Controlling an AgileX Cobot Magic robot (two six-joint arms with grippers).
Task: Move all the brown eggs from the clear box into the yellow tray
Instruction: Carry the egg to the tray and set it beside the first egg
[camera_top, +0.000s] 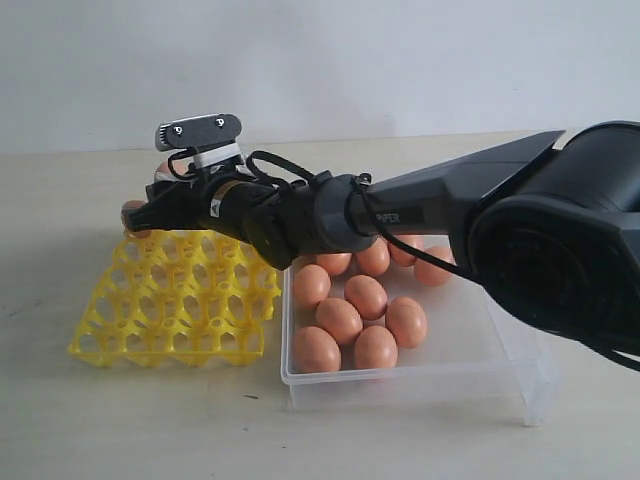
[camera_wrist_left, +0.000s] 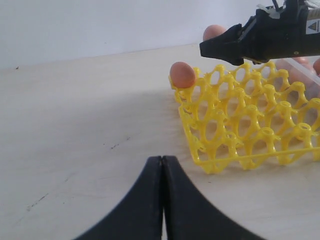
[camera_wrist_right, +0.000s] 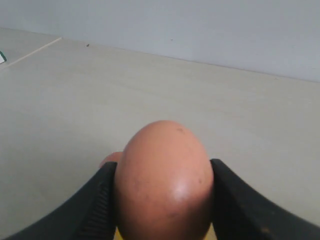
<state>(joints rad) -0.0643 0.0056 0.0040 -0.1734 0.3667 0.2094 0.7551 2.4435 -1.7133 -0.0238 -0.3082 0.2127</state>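
Observation:
My right gripper (camera_wrist_right: 162, 167) is shut on a brown egg (camera_wrist_right: 162, 192), with a dark finger against each of its sides. In the exterior view that arm reaches from the right across the clear box (camera_top: 400, 385), and the right gripper (camera_top: 150, 210) hangs over the far left part of the yellow tray (camera_top: 170, 300). One egg (camera_wrist_left: 182, 75) sits in the tray's far corner cup, just beyond the held egg (camera_wrist_left: 215, 32). Several brown eggs (camera_top: 365, 295) lie in the clear box. My left gripper (camera_wrist_left: 162, 160) is shut and empty, well above the table in front of the tray (camera_wrist_left: 240, 125).
The clear box stands right against the tray's right side. The big black arm link (camera_top: 560, 240) fills the right of the exterior view, above the box. Bare pale tabletop (camera_wrist_left: 75, 115) spreads to the left of the tray, with a plain wall behind.

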